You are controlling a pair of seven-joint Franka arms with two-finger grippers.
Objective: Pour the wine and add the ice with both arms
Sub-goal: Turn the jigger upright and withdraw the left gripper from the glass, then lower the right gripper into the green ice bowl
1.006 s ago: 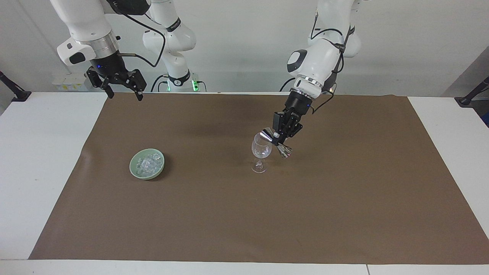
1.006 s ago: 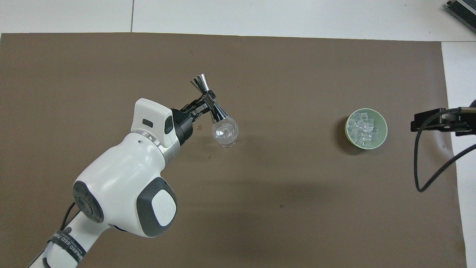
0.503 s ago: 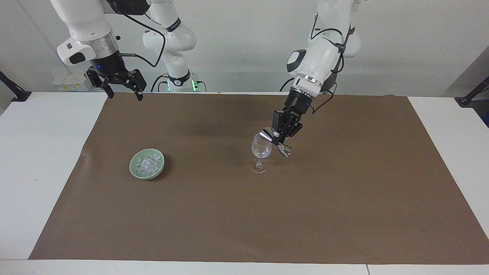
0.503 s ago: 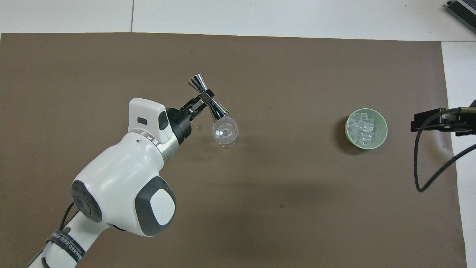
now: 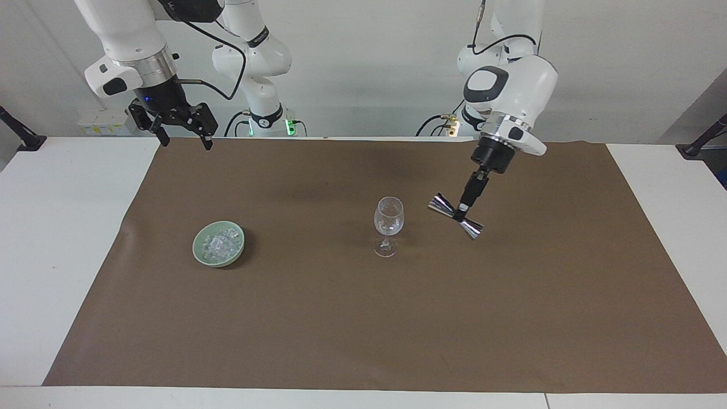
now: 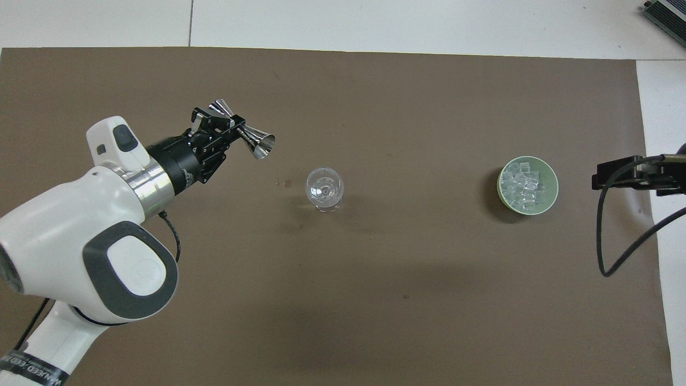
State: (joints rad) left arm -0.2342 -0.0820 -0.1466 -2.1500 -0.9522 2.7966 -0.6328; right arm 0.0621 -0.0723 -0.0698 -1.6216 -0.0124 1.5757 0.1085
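Two tools: left tool point(image 5: 461, 211) grips a tilted jigger point(image 5: 455, 215); right tool point(image 5: 180, 138) spread, cropped overhead.

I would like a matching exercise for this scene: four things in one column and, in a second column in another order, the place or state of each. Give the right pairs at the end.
Things:
1. ice
2. wine glass
3. jigger
4. right pincer

Places or states:
A. open, up in the air at the right arm's end of the table
B. in the pale green bowl
C. tilted, held by the shut left pincer above the brown mat
D. upright on the brown mat, touched by nothing

Pairs: 1-B, 2-D, 3-C, 4-A
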